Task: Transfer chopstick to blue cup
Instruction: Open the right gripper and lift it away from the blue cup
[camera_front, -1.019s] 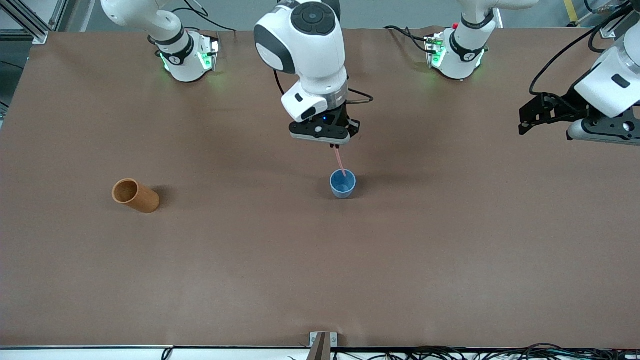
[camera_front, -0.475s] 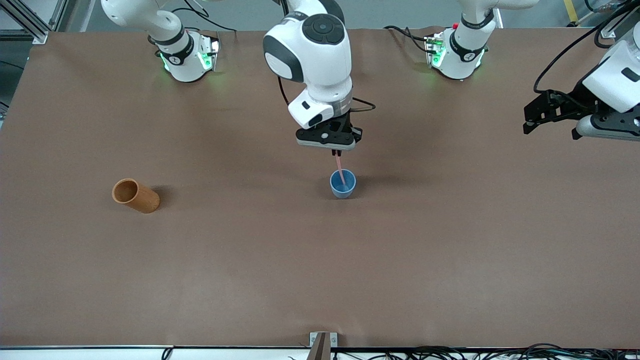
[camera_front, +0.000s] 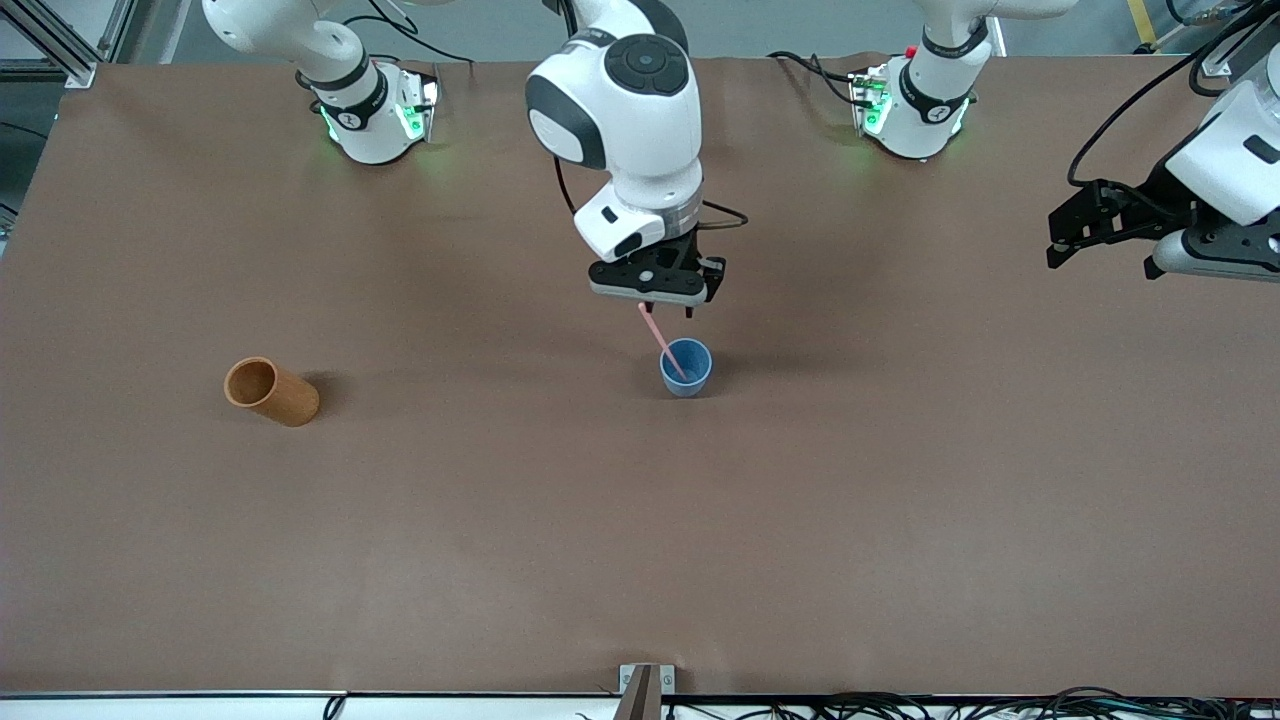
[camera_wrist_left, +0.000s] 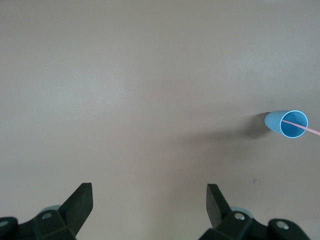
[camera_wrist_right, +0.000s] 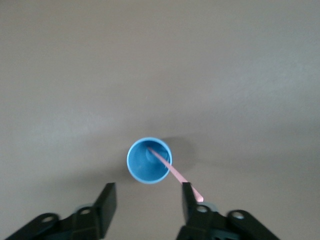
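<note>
The chopstick stands with its lower end in the blue cup, its long axis tilted so the upper end leans on the rim toward the right arm's end of the table. My right gripper hovers directly over it, fingers apart, gripping nothing. My left gripper waits, spread wide, well apart.

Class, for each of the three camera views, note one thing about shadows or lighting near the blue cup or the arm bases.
Front view: green lamps glow on both arm bases; a soft shadow spreads by the blue cup. Left wrist view: the cup's shadow stretches across the table as a blurred streak. Right wrist view: a faint shadow hugs the cup, and the chopstick looks softer toward the right claw.
</note>
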